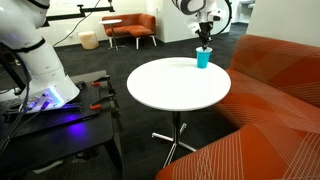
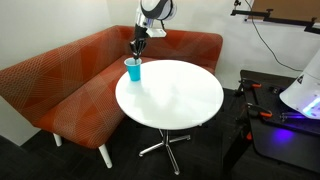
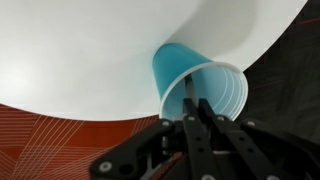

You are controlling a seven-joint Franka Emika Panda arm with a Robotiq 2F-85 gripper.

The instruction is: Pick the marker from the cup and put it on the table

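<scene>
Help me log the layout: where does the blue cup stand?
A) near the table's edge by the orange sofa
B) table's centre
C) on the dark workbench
A: in both exterior views the cup stands near the edge of the table, beside the orange sofa.

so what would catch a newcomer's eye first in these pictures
The turquoise cup stands near the edge of the round white table, with the gripper right above it. In the wrist view its tips point into the cup's open mouth. An orange-red corner sofa stands beside the table.
</scene>
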